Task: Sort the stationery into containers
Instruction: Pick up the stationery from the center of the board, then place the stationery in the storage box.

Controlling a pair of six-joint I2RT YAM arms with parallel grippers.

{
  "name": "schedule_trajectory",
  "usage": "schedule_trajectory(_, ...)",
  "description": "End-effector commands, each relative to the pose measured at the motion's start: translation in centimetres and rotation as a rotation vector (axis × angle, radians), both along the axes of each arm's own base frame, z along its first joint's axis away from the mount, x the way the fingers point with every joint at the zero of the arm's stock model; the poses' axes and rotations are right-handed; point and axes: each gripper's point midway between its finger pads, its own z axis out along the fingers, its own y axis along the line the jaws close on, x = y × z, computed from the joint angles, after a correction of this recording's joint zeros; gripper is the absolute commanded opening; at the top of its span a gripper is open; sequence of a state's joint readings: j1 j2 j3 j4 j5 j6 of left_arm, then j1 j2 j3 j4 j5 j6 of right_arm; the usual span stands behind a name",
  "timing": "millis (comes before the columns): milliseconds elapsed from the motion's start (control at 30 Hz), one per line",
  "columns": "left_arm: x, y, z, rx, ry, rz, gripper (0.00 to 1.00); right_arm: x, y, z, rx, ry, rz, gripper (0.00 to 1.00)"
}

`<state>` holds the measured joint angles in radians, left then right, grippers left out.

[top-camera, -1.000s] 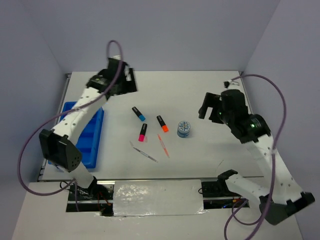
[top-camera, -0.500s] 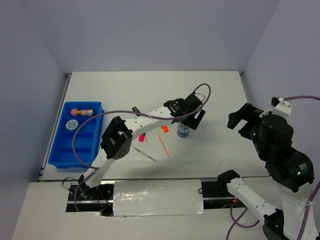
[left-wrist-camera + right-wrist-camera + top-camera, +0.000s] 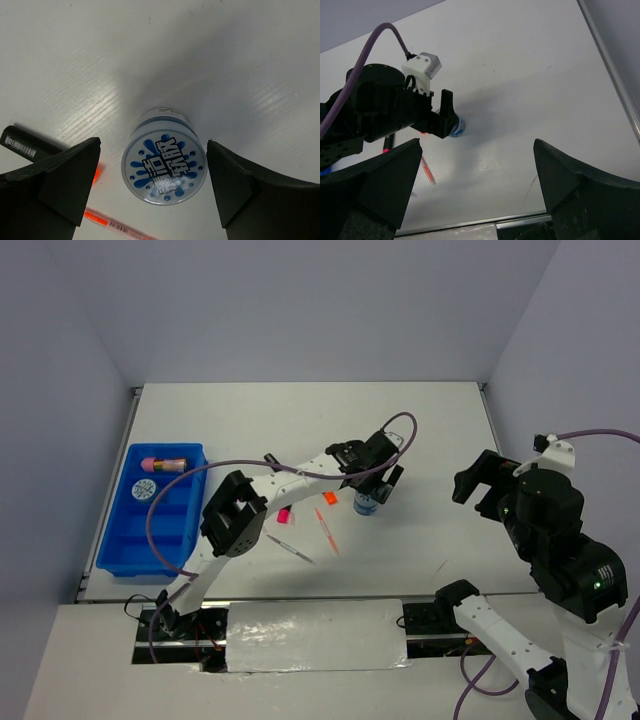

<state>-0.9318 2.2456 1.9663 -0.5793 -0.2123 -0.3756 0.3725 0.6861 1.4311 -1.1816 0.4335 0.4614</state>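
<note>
1. The counter (image 3: 430,430) carries the loose stationery near its middle, well apart from the blue tray (image 3: 118,540) at its left edge. Any pick means a long carry, so a weak hold could drop the item on the way.
2. The tray's far compartments hold a pink cylinder (image 3: 165,463) and a patterned roll (image 3: 146,490); the nearer ones look bare.
3. The left gripper (image 3: 150,187) hangs released, jaws spread wide, directly over the second roll (image 3: 165,170). The right gripper (image 3: 477,190) is likewise spread and grasps nothing, off to the right and well apart from every item.
4. The second roll stands upright on the counter between the left fingers, touching neither and nearer one than the other. That finger would likely meet it first and shove or tip it. How high the gripper sits above it is hard to judge from here.
5. The orange highlighter (image 3: 30,145) lies just beside the other finger, which could land on it when it comes down.
6. The orange pen (image 3: 107,225) lies close by and could be nudged.
</note>
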Motion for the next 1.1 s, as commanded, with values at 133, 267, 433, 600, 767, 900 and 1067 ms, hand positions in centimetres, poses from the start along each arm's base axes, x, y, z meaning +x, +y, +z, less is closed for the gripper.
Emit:
schedule_trajectory(133, -1.3, -0.5, -0.6, -0.028, 0.047, -0.021, 0.89, 1.4, 1.2, 0.5, 0.0, -0.01, 0.045, 1.0)
schedule_trajectory(267, -1.3, -0.3, 0.3, -0.033, 0.032, -0.014, 0.22, 1.8, 1.4, 0.6, -0.002, -0.012, 0.053, 1.0)
schedule_trajectory(433, 0.5, 0.9, 7.9, -0.118, -0.039, 0.076, 0.0, 2.4, 1.8, 1.0, 0.002, -0.02, 0.063, 1.0)
schedule_trajectory(600, 5.5, 12.8, 18.4, -0.215, -0.169, 0.456, 0.0, 3.6, 3.1, 1.0, 0.011, -0.024, 0.111, 1.0)
schedule_trajectory(767, 5.1, 31.9, 19.2, -0.117, -0.133, 0.931, 0.0, 5.0, 4.7, 0.4, 0.02, -0.006, 0.169, 1.0)
schedule_trajectory(900, 4.0, 41.3, 18.0, -0.103, -0.107, 1.059, 0.0, 6.3, 5.9, 0.7, 0.018, -0.01, 0.218, 1.0)
schedule_trajectory(1067, 2.5, 46.6, 16.5, -0.129, -0.036, 1.114, 0.0, 7.0, 7.2, 0.4, 0.022, 0.003, 0.274, 1.0)
